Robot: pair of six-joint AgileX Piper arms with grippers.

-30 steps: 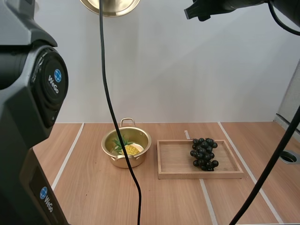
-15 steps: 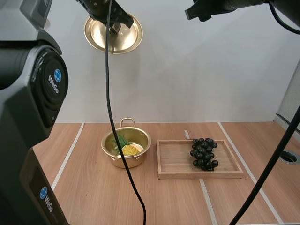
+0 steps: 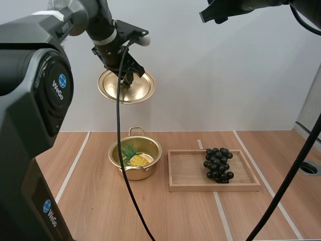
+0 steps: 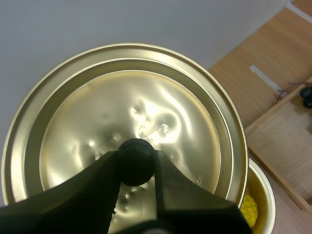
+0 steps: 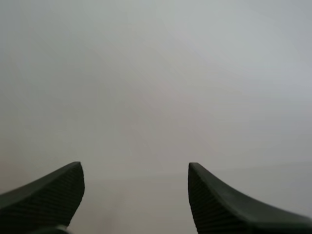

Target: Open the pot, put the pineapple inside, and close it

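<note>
Lid (image 3: 126,88) is gripped by left gripper (image 4: 137,163), fingers pinched on the black knob (image 4: 137,155); it is held high above the pot (image 3: 115,154), top face tilted toward the high camera. Risk: only the round knob is gripped, so the lid could be swung or slipped. If it is not levelled and centred, a crooked seat is likely. Pineapple (image 3: 140,160) is laid inside the pot, long axis roughly flat, crown pointed back-left. Leaves near the rim could be trapped. Grapes (image 3: 217,164) on tray (image 3: 186,175) are well clear. Right gripper (image 5: 135,195) is parked high, fingers wide apart, nothing held
</note>
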